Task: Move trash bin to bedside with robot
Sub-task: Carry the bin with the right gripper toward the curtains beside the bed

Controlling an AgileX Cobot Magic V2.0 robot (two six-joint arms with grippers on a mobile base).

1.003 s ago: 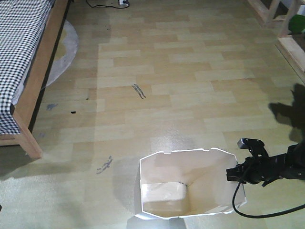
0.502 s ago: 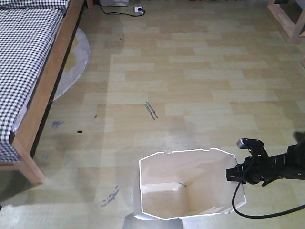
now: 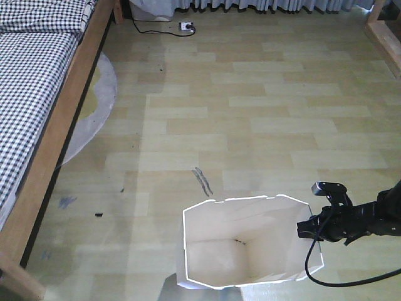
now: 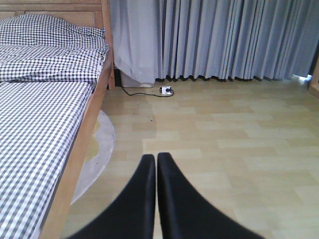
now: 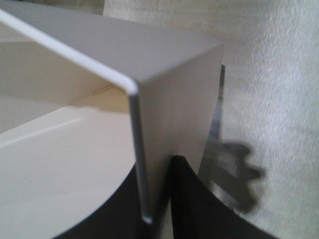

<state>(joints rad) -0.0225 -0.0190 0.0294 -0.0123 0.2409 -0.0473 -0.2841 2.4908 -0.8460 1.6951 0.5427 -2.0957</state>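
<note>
A bed (image 3: pixel 37 94) with black-and-white checked bedding and a light wooden frame runs along the left side of the room, a pale round rug (image 3: pixel 94 100) poking out from under it. At the far wall, grey curtains (image 4: pixel 224 40) hang to the floor (image 3: pixel 263 125) beside a white power strip (image 3: pixel 186 26). The left gripper (image 4: pixel 155 164) points towards the curtains with its two black fingers pressed together and nothing between them. Dark scuff marks (image 3: pixel 202 180) streak the wood-look boards mid-room. The white bin (image 3: pixel 250 244) stands upright at the near edge, right of centre and well apart from the bed. The right gripper (image 3: pixel 307 227) pinches the bin's right-hand wall at the rim, one finger inside and one outside, and a black cable (image 3: pixel 310 263) loops below it.
</note>
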